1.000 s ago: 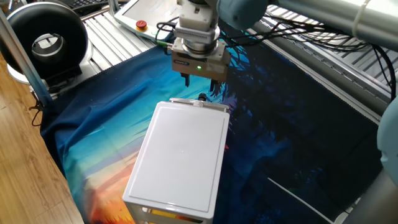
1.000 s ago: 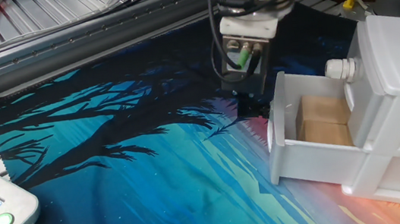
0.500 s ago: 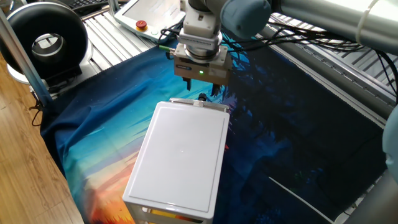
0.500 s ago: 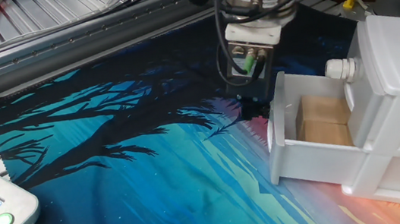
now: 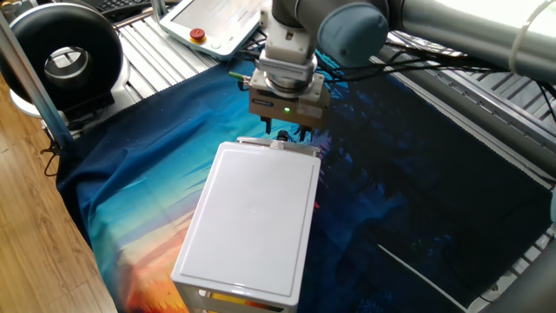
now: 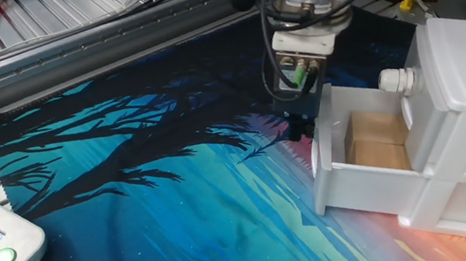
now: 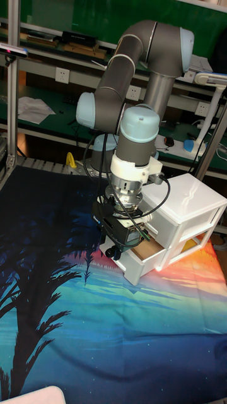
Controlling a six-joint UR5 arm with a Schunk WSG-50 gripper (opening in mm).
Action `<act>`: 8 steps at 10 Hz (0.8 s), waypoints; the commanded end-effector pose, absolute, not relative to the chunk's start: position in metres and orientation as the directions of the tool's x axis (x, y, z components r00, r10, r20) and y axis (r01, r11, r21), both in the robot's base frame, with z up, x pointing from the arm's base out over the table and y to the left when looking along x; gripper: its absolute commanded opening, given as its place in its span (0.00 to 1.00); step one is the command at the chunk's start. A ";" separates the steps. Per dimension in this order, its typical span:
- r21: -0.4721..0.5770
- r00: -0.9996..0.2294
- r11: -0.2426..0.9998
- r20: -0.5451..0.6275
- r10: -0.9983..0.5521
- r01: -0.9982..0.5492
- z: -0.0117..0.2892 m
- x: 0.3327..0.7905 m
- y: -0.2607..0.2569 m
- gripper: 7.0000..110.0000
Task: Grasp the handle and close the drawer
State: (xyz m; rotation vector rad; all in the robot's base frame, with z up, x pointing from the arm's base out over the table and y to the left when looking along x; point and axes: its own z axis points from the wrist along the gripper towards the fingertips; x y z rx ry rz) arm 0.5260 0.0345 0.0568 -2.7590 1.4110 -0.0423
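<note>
The drawer [image 6: 324, 159] stands pulled out of a white box unit [image 5: 256, 217], with brown contents showing inside and its thin front panel facing my gripper. My gripper [image 6: 299, 124] hangs just in front of that panel, fingers pointing down and open, with the open drawer's black handle between them. From above, the gripper [image 5: 285, 132] sits right at the unit's far edge. The tall fixed view has the gripper [image 7: 116, 246] low against the open drawer [image 7: 148, 252]. A pale knob [image 6: 396, 81] sticks out of the shut drawer above. The open drawer's own handle shows between the gripper's fingers.
A blue and orange patterned cloth [image 6: 133, 187] covers the table. A white pendant [image 5: 217, 22] with a red button [image 5: 198, 36] lies at the back beside a black round device [image 5: 65, 56]. Cables trail behind the wrist, and a metal rail [image 6: 98, 49] borders the cloth.
The gripper has shifted sideways toward the drawer's front panel and now stands close against it. The drawer has not moved.
</note>
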 end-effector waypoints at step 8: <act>-0.094 0.576 -0.576 0.030 -0.817 -0.812 0.048 0.525 0.042 0.36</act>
